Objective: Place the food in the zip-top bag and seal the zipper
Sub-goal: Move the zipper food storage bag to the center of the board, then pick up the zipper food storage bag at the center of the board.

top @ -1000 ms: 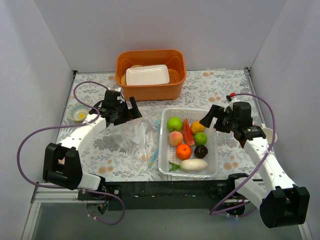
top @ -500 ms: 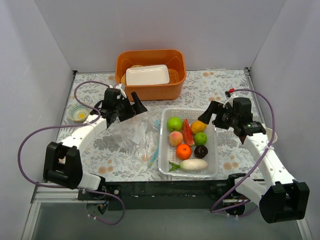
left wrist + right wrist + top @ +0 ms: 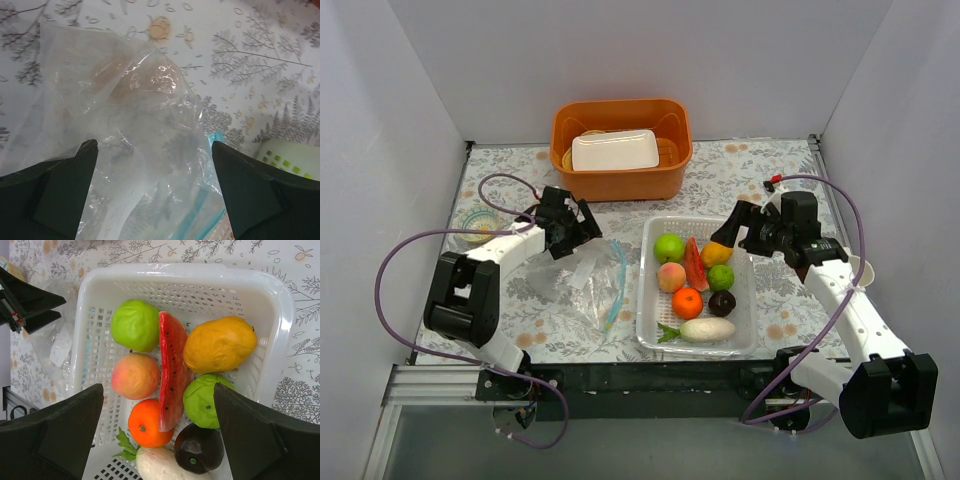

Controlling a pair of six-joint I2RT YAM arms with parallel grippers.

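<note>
While the left claw (image 3: 579,224) hangs spread over the zip-top bag (image 3: 588,288), the right claw (image 3: 728,231) gapes above the food (image 3: 694,264); both empty.

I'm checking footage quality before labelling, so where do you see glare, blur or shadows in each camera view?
Left wrist: white glare spots on the crinkled zip-top bag; the left gripper's fingers are dark, soft-edged. Right wrist: the food and basket are sharp, evenly lit. Top external: soft, even light, only faint shadows on the table.
</note>
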